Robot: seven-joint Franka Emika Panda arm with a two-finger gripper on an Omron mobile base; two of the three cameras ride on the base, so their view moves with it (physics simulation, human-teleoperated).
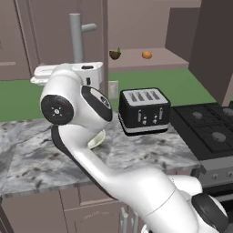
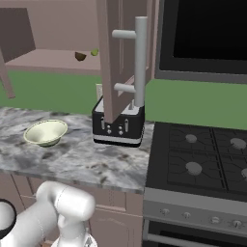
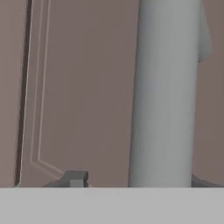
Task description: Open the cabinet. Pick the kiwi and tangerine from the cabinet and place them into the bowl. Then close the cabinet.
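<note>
The cabinet stands open, and its left door (image 1: pixel 54 27) is swung out toward me. My gripper (image 3: pixel 135 179) is open, with its dark fingertips (image 3: pixel 76 178) on either side of the door's silver bar handle (image 3: pixel 165 92) and a gap on the left side. The kiwi (image 1: pixel 114 55) and the tangerine (image 1: pixel 146 54) lie on the cabinet shelf (image 1: pixel 136 61). The kiwi (image 2: pixel 80 56) also shows on the shelf in the right base view. The cream-green bowl (image 2: pixel 46 131) sits empty on the marble counter, and its rim (image 1: pixel 98 139) peeks out from behind my arm.
A black toaster (image 1: pixel 144 110) stands on the counter (image 2: pixel 87 159) under the cabinet. The right door (image 2: pixel 120 53) hangs open over it with its handle (image 2: pixel 140 62). A small green object (image 2: pixel 94 52) lies beside the kiwi. The stove (image 2: pixel 202 164) is to the right.
</note>
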